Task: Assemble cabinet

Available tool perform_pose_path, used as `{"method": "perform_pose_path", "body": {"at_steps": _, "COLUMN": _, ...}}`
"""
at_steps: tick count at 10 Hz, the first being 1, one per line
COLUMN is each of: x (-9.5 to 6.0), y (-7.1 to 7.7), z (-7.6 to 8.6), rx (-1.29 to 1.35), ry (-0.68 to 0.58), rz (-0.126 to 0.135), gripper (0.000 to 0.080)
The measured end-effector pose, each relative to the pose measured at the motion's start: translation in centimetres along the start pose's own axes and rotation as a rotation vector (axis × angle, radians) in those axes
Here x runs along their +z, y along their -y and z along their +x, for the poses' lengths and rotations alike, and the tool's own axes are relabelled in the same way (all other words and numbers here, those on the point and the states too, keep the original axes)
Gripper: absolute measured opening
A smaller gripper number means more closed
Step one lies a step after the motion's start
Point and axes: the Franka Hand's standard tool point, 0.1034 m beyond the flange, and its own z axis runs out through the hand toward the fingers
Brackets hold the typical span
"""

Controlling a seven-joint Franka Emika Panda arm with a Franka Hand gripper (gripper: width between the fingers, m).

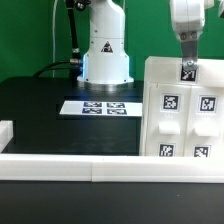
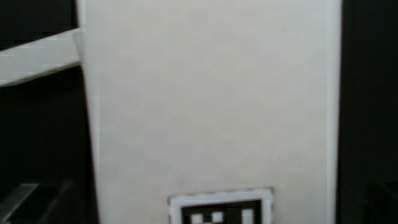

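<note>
Exterior view: a large white plastic cabinet box [image 1: 183, 108] carrying square black-and-white tag markers stands on the black table [image 1: 40, 110], toward the exterior view's right, close behind the low white rim [image 1: 70, 167] that runs along the table's near edge. Four tags show on its facing panels, and a fifth small tag [image 1: 187, 71] sits at its top edge. The arm's two-finger gripper [image 1: 186, 52] comes down from above (pale grey, partly cut off by the frame) and meets the box at that top edge, right at the fifth tag; whether its fingers are spread or pressed onto the panel I cannot tell from here. Further back, near the middle of the table, lies the thin flat white marker board [image 1: 97, 106] with its printed tags, reaching the box's left edge in this view and just in front of the white robot base [image 1: 105, 50].

The wrist view is filled by a broad white panel of the cabinet box [image 2: 210, 95], upright in the picture, with part of a black-and-white tag [image 2: 221, 209] at its lower edge. A finger can be made out faintly at the lower left corner there.
</note>
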Motion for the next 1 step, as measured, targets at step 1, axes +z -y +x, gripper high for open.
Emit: {"method": "perform_pose_path", "body": {"at_steps": 1, "x": 0.03, "y": -0.03, "z": -0.04, "rx": -0.007, "ry": 0.000, "rz": -0.001, "gripper": 0.0796}}
